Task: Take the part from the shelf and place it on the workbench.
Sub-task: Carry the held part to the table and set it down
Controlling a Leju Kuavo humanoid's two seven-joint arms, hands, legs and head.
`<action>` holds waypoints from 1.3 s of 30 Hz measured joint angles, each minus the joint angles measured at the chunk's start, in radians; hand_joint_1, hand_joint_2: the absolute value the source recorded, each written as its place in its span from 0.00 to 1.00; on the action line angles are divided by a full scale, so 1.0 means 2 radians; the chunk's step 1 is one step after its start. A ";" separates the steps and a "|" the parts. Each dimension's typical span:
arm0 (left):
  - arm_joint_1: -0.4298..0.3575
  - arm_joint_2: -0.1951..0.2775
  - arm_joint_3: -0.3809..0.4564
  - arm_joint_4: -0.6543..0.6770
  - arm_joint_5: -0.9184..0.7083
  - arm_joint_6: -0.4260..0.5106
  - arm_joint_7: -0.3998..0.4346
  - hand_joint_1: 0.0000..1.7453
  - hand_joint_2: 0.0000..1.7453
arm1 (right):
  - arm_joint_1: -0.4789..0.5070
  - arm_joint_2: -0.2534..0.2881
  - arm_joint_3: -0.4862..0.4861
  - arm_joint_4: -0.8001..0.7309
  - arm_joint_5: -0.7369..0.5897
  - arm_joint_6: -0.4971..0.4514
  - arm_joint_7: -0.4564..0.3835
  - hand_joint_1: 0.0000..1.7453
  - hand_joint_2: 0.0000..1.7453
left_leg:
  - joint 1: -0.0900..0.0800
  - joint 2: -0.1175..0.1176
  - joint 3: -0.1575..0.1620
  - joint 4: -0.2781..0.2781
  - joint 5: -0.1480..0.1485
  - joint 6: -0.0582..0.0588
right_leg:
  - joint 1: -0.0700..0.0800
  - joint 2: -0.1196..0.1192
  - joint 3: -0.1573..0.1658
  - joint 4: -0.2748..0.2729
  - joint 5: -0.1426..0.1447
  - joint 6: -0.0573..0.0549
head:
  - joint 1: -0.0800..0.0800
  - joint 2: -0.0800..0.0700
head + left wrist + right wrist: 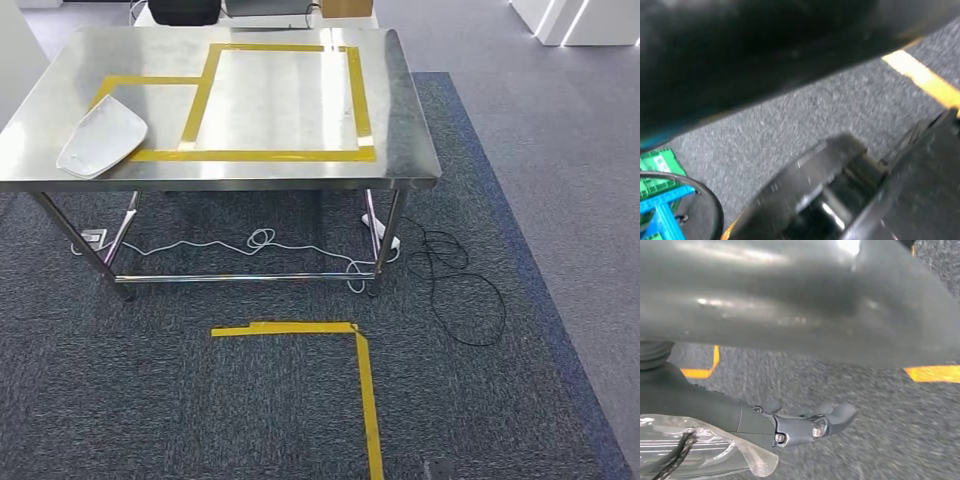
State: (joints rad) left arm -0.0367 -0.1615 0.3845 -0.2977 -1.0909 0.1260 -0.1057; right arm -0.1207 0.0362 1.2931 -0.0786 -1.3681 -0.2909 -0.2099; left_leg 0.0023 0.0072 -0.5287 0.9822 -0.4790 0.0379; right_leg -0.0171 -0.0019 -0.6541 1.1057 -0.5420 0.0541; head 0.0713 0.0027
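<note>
A white curved part (102, 137) lies on the steel workbench (400, 120), at its left front, overlapping the smaller yellow-taped field. In the right wrist view my right hand (806, 427) hangs over the carpet, its dark fingers (838, 415) stretched out with nothing between them. A broad blurred grey surface (791, 300) crosses that view apart from the fingers; I cannot tell what it is. The left wrist view looks at carpet past dark blurred shapes, and I cannot make out how the left hand's fingers lie.
Yellow tape (362, 370) marks a corner on the carpet in front of the workbench. White and black cables (453, 290) lie under and to the right of it. Green and blue crates (657, 190) stand on the floor near my left arm.
</note>
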 joint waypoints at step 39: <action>-0.005 -0.012 0.043 0.024 -0.029 0.003 -0.009 0.00 0.00 | -0.005 0.001 0.022 0.001 -0.038 -0.003 0.000 0.00 0.00 | -0.003 0.002 -0.055 0.004 0.046 -0.003 | 0.003 0.000 0.083 0.002 0.000 -0.005 | 0.002 0.000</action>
State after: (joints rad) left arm -0.0464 -0.1852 0.4713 -0.2487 -1.1492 0.1321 -0.1245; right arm -0.1304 0.0379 1.3375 -0.0759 -1.4433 -0.2976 -0.2103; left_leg -0.0031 0.0114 -0.6395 0.9908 -0.3876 0.0317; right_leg -0.0109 -0.0027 -0.4879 1.1097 -0.5410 0.0441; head 0.0757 0.0027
